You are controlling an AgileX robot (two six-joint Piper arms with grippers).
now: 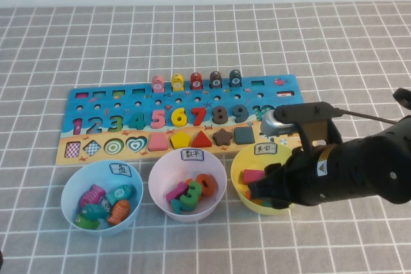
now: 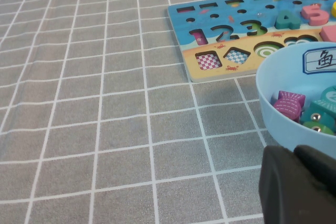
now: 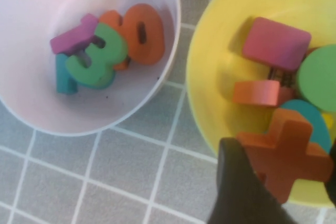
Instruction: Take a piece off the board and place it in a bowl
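Grey checked cloth covers the whole table, and everything sits on it in two rows. The long blue board lies across the middle, numbers along it, a sandy strip of shape slots on its near edge. Several slots at the left of that strip are empty, so I judge that pieces have already gone into the bowls.

At six o'clock from the board stand three bowls in a line: a light blue bowl with little fish, a pale pink bowl with loose numbers, and the yellow bowl at the right end, a handwritten label on its far rim.

The right arm reaches in from three o'clock, its black bulk covering half the yellow bowl. The right gripper hangs over the bowl's near rim with the orange cross piece between its jaws; one dark finger presses the piece's edge. The cross is above the bowl's inside, over a pink block, a green disc and other shapes, so it looks ready to be let go.

The left gripper hangs near the light blue bowl, at about seven o'clock above the table; its jaws are shut on nothing.
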